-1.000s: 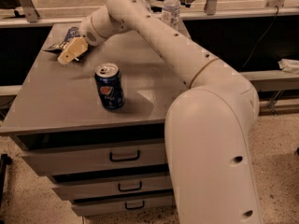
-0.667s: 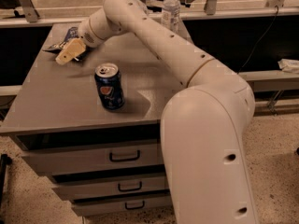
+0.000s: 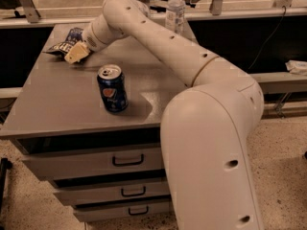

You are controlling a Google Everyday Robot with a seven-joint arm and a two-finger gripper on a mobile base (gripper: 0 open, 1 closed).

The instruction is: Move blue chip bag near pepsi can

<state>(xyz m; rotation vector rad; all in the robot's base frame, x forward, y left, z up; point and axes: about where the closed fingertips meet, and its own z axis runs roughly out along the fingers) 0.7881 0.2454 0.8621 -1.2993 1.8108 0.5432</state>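
- The pepsi can stands upright in the left-centre of the frame, near the front of the grey cabinet top. Its round red, white and blue logo faces the camera; no lettering on it can be read.
- The blue chip bag lies in the upper left, at the far left corner of the top, well apart from the can. It has white print, too crumpled to read.
- The gripper sits at the bag's near right edge, covering part of it. Whether it is spread, pressed together or pinching the bag, I cannot tell.
- The arm crosses from the lower right and hides the right side of the cabinet.
- A clear water bottle stands at the top centre, its base behind the arm; the label is unreadable.
- Three drawers below are shut, their contents hidden.
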